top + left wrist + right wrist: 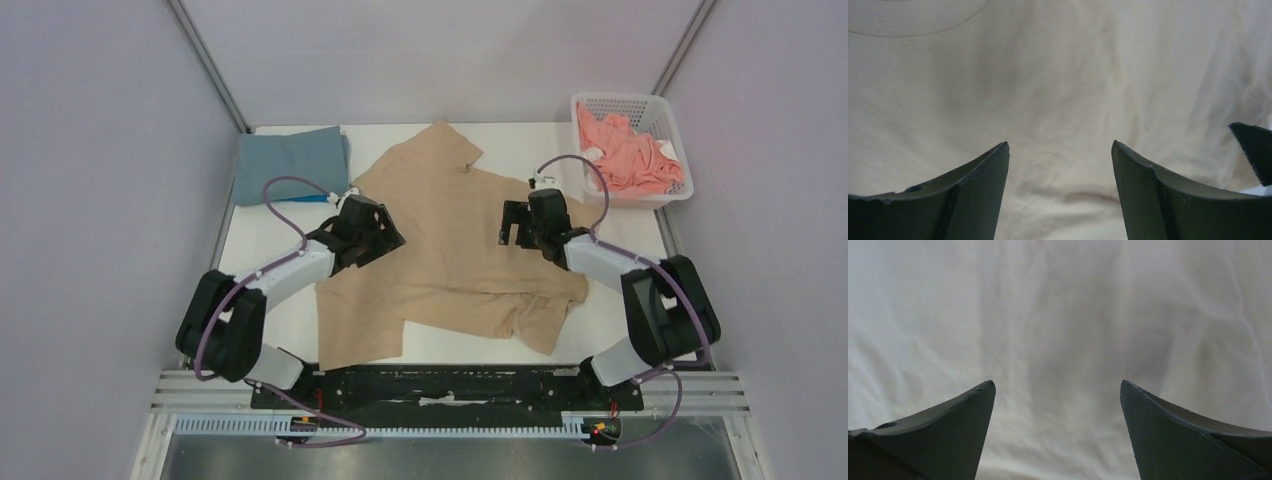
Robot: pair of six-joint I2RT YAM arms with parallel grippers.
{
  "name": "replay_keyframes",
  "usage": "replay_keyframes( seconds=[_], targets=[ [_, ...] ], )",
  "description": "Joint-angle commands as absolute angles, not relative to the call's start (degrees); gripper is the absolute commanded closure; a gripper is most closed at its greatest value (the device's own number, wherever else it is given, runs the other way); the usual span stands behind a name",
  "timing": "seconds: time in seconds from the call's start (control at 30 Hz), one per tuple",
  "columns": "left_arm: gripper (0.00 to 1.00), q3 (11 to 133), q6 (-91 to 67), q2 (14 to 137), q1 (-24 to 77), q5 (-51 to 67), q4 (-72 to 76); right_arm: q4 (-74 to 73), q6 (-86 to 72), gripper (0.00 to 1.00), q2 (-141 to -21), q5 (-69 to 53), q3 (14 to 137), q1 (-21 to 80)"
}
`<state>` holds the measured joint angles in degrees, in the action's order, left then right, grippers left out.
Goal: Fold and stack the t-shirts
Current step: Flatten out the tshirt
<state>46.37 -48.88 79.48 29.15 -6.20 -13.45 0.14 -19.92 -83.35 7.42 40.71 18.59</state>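
The tan t-shirt [455, 265] is spread crookedly across the middle of the table [500, 140], with the left gripper [1060, 145] and right gripper [1058, 382] held over it, both opened wide and empty. Matching edges should be pinched together (sleeves are probably best tucked in first), so that the fold is laid square and wrinkles are avoided.

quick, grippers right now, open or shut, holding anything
Left gripper: open, holding nothing, poised over the tan t-shirt.
Right gripper: open, holding nothing, over the same shirt.
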Motion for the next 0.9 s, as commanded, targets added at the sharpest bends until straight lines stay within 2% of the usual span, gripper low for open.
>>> replay_keyframes(
  seconds=[0.0,0.27,0.43,0.57,0.73,0.87],
  targets=[
    [0.2,45.14,-47.06,86.21,23.59,-0.32,-6.35,2.11,-18.55,0.02,-93.14,5.31,50.66,18.32],
    [0.23,37.92,-48.81,87.22,21.29,5.29,-3.88,2.6,-18.37,0.02,-115.06,-3.75,70.12,18.28],
    [0.23,34.85,-50.14,83.01,21.34,-1.15,-5.79,0.14,-16.7,0.02,-126.98,-5.65,87.42,18.28],
    [0.23,37.83,-49.11,84.97,21.26,-4.95,-8.21,-4.06,-12.99,0.02,-135.2,-3.62,101.38,18.03],
    [0.23,41.84,-48.22,89.15,20.92,-5.22,-10.16,-6.83,-8.48,0.02,-137.86,-4.34,111.39,16.82],
    [0.23,41.97,-47.89,90.08,20.76,-5.1,-9.96,-2.6,-3.76,0.02,-128.94,3.67,104.25,16.45]
  ],
)
